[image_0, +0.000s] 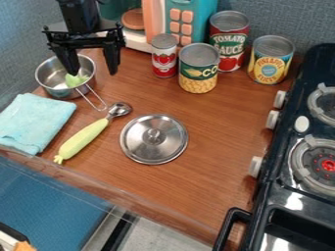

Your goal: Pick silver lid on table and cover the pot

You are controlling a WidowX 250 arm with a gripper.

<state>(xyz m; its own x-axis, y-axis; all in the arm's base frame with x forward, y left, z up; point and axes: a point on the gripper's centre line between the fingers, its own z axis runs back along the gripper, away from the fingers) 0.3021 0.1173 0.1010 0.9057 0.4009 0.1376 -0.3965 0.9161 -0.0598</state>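
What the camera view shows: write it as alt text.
A silver lid lies on a wooden counter; a black gripper, jaws open, hangs by the uncovered pot. Around them: a green-handled scoop, a blue cloth, four cans and a stove.

The lid (169, 147) and pot (49, 73) are smooth, shiny metal. The tabletop (222, 122) shows glossy wood grain; the folded cloth (36, 120) near its left edge seems softly matt.

Brown table (222, 117): busy now!
Lid (144, 147): lies knob-up
Pot (51, 87): stands beside cloth (33, 120)
Scoop (85, 137): near lid
Cans (198, 82): four, by toy microwave (191, 6)
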